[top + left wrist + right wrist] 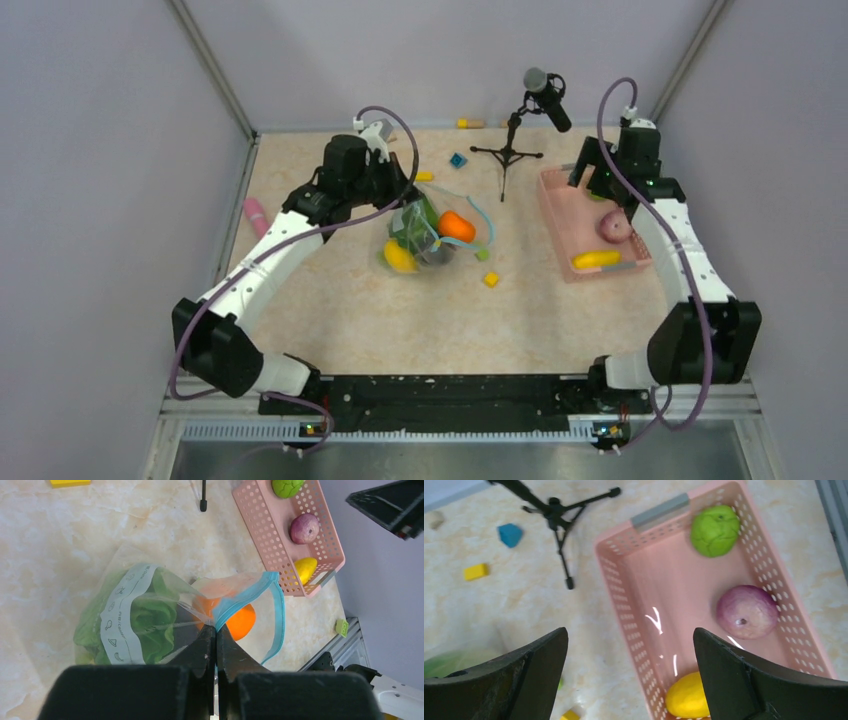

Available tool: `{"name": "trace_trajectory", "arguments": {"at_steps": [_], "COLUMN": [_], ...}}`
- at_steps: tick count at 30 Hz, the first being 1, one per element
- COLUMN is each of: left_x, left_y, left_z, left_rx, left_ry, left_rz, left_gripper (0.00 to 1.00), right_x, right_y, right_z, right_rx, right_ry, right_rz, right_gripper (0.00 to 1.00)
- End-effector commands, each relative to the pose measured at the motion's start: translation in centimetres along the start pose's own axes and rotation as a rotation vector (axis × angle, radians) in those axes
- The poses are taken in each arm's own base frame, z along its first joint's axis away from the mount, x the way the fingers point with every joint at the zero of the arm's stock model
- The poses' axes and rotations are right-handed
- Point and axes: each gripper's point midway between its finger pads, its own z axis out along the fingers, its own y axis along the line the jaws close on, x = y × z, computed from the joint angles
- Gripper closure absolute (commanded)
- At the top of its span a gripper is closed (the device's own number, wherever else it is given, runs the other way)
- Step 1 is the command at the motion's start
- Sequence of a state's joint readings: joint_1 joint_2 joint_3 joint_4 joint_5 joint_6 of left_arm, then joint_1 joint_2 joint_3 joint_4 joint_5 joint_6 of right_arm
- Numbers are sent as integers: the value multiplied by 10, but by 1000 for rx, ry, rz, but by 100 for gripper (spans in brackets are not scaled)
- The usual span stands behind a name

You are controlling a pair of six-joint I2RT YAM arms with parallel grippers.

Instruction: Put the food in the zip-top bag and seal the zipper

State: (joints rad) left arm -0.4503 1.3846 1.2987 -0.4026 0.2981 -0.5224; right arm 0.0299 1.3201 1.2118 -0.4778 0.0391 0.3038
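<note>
Bag [150, 595] hung crumpled, its mouth edge pinched in the L gripper [216, 635], jaws clamped tight on the plastic right at the teal zipper [250, 597]. Orange [242, 622] sat in the bag just past the tips, w/ a green leafy piece [150, 622] deeper in. White label [122, 615] had small icons and print, too blurred to read. R gripper [630, 632] hung spread wide, holding nothing, over the pink basket [614, 585] w/ lime [715, 530], purple round piece [747, 611] and lemon [686, 697].
</note>
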Motion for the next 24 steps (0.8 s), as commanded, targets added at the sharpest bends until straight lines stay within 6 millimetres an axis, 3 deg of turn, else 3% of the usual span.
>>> {"name": "trace_trajectory", "arguments": {"at_steps": [1,4,8,15,24], "left_x": [-21,-19,-19,-18,-18], "left_y": [-18,-19,-19,-23,-25], "left_z": [4,5,5,8,8], "left_rx": [91,100,101,133,143], "left_ry": [-59,-47,-38,-30,-25], "left_rz": [40,45,52,50,55], "left_gripper": [100,100,100,100,100], "right_x": [8,5,3,16,17], "right_y": [-40,-60,-79,-100,-114], "right_z": [56,97,131,167,207], "right_rx": [128,217,319,411,448], "right_ry": [94,115,113,128,81], "right_rz": [-50,-76,-107,-117,-142], "right_gripper": [7,9,10,10,11]}}
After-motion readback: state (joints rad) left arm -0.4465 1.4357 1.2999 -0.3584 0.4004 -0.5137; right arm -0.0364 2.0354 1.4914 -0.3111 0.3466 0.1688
